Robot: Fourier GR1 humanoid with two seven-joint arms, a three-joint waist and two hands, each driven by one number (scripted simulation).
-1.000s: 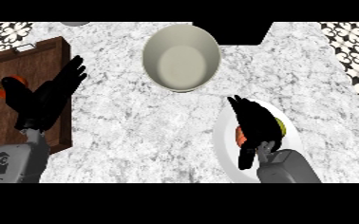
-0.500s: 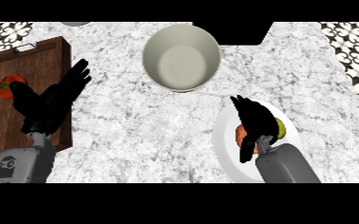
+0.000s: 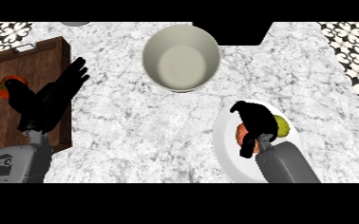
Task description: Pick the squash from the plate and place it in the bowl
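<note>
On the round white plate [image 3: 226, 157], the black right hand [image 3: 254, 123] is closing over the yellow-orange squash [image 3: 282, 126]. The left hand [image 3: 52, 97] lies open above a brown wooden board [image 3: 41, 59], with the smooth cream bowl [image 3: 181, 57] well apart.

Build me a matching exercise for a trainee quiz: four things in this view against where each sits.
Things: 1 bowl; 2 squash; 3 left hand; 4 plate.
Places: A over the wooden board, at the left; B on the plate, partly under the right hand; C far middle of the counter; D near right of the counter.
Pairs: 1-C, 2-B, 3-A, 4-D.
</note>
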